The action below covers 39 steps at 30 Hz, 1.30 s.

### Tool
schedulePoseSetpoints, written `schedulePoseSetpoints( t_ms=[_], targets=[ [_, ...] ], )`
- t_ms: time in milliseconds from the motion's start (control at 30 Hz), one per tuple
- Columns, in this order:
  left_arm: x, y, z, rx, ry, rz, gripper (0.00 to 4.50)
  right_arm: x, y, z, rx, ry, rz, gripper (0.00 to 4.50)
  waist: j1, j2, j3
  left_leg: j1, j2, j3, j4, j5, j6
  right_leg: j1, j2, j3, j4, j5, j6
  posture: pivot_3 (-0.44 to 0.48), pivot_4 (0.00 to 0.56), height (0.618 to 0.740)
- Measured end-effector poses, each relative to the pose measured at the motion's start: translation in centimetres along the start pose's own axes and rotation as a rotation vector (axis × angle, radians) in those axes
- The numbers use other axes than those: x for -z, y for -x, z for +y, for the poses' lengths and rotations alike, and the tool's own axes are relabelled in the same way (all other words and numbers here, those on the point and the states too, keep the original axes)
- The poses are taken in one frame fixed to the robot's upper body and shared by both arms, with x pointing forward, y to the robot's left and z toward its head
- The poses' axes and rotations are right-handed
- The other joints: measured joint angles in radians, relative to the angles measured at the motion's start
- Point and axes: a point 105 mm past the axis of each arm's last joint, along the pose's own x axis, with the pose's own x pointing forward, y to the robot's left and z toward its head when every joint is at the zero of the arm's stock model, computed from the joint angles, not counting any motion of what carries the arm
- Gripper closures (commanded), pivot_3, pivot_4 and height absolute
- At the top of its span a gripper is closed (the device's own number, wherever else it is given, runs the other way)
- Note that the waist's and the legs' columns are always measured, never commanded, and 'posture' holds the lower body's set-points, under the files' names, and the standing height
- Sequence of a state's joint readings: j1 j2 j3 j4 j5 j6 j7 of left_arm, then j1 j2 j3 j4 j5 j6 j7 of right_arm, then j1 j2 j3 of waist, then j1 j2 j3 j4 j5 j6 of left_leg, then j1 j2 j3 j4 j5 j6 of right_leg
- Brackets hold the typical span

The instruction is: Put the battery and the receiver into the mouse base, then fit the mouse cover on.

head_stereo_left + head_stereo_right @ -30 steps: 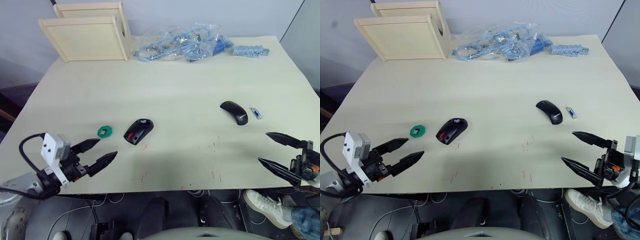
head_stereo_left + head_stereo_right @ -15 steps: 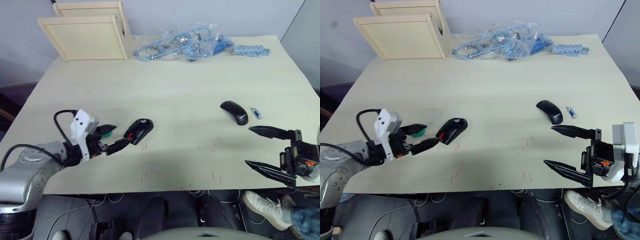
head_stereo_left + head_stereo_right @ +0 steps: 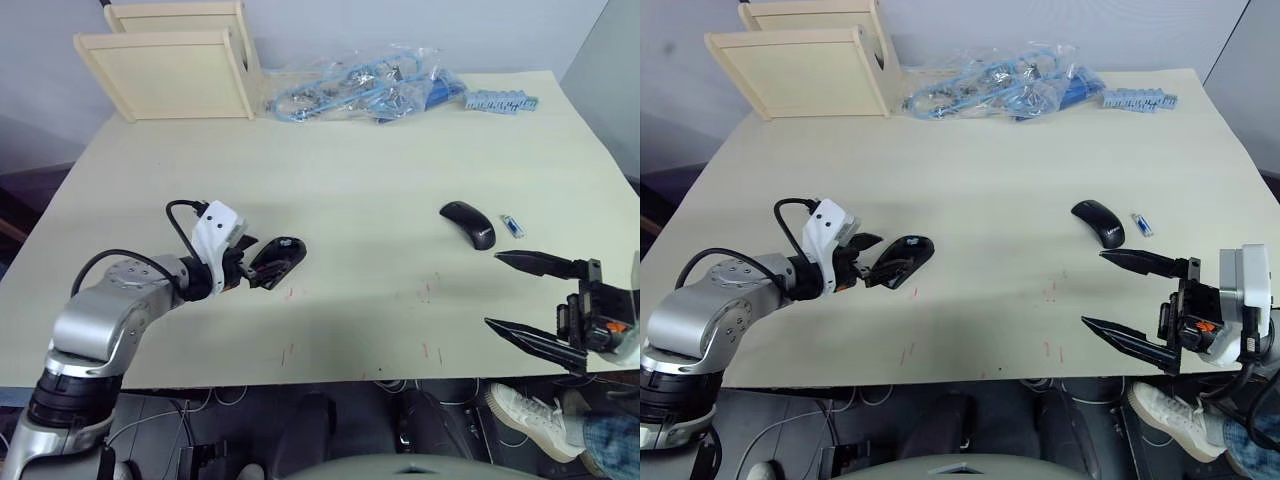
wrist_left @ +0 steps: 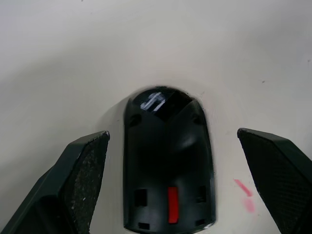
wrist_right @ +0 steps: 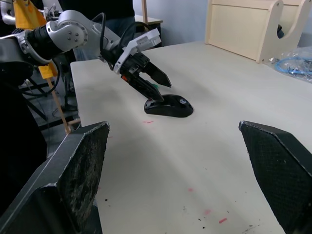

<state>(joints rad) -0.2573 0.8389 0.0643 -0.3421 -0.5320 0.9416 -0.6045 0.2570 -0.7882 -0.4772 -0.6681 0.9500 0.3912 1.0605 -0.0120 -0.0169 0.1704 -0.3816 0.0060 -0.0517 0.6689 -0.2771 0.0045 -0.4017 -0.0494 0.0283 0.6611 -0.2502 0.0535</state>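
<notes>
Left gripper (image 4: pixel 168 195) now straddles mouse base (image 4: pixel 167 165).

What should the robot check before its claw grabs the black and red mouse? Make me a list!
1. Left claw open wide enough: ok, its fingers stand on either side of the mouse base.
2. Fingers not yet touching the mouse base: ok, gaps show on both sides.
3. Mouse base flat on the table: ok.
4. Battery and mouse cover within the right claw's reach: ok, they lie just beyond it.
5. Right claw open: ok.
6. Receiver found: cannot tell.
</notes>
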Motion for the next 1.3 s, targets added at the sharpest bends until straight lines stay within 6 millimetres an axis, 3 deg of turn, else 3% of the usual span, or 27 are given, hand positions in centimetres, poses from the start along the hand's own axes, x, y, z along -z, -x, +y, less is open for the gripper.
schedulePoseSetpoints(
  t_ms=[467, 1067, 1233, 1300],
  targets=[
    [1.6, -1.8, 0.1, -0.008, 0.01, 0.05, 0.03, 1.8, 1.1, 1.1, 0.03, -0.014, 0.048, 0.0, -0.001, -0.001, 0.001, 0.0, 0.0, -0.001, 0.0, 0.0, 0.0, 0.0, 0.0, 0.0, 0.0, 0.0, 0.0, 0.0, 0.15, 0.74],
    [1.7, -2.5, 0.1, -0.004, -0.002, 0.014, 0.03, 3.2, 2.1, 1.4, 0.081, -0.026, 0.067, 0.0, 0.002, -0.001, 0.001, 0.0, 0.0, -0.001, 0.0, 0.0, 0.0, 0.0, 0.0, 0.0, 0.0, 0.0, 0.0, 0.0, 0.15, 0.74],
    [1.6, -2.6, -0.1, 0.012, -0.008, 0.003, 1.59, 3.3, 2.2, 1.4, 0.085, -0.028, 0.071, 0.0, 0.002, -0.001, 0.0, 0.0, 0.0, -0.001, 0.0, 0.0, 0.0, 0.0, 0.0, 0.0, 0.0, 0.0, 0.0, 0.0, 0.15, 0.74],
    [1.6, -2.6, -0.1, 0.016, -0.012, 0.0, 1.59, 3.3, 2.2, 1.4, 0.087, -0.027, 0.071, 0.0, 0.002, -0.001, 0.0, 0.0, 0.0, -0.001, 0.0, 0.0, 0.0, 0.0, 0.0, 0.0, 0.0, 0.0, 0.0, 0.0, 0.15, 0.74]
  ],
)
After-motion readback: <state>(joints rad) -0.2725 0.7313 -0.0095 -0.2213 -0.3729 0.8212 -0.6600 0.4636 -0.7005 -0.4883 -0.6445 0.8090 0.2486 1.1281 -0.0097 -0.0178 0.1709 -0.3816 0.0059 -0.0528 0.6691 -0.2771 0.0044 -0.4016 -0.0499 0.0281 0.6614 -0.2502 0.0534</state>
